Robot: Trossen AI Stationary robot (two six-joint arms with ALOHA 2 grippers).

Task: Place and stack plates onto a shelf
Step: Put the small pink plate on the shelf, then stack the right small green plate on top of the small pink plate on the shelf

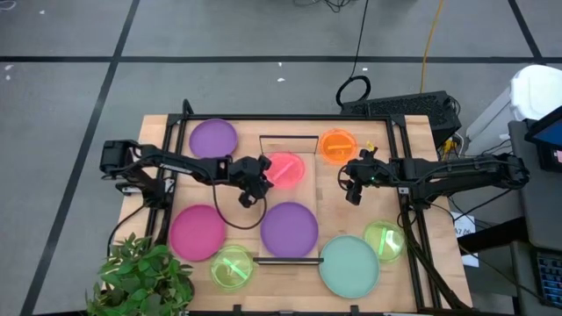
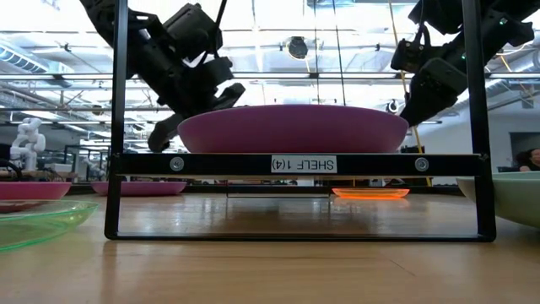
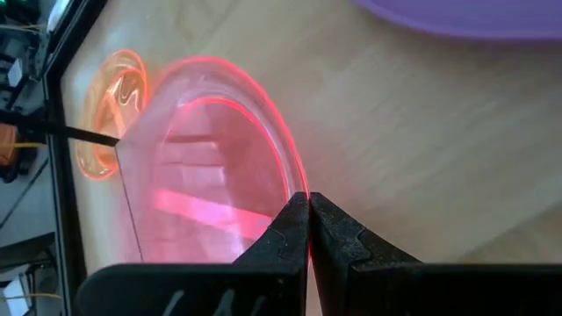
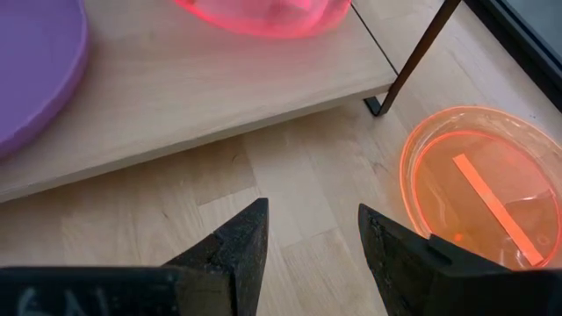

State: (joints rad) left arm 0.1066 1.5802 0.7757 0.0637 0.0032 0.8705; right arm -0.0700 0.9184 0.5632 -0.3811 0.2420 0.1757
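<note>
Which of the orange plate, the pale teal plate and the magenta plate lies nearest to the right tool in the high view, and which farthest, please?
Measured from the right tool, hovering open right of the shelf:
1. Orange plate: just behind it, toward the table's far edge.
2. Pale teal plate: at the near edge, slightly to its left.
3. Magenta plate: across the shelf, on the table's left side.

1. We read one label only: a small white tag (image 2: 304, 164) at the middle of the shelf's dark front rail (image 2: 211, 165), showing upside-down "SHELF 1(4)".
</note>
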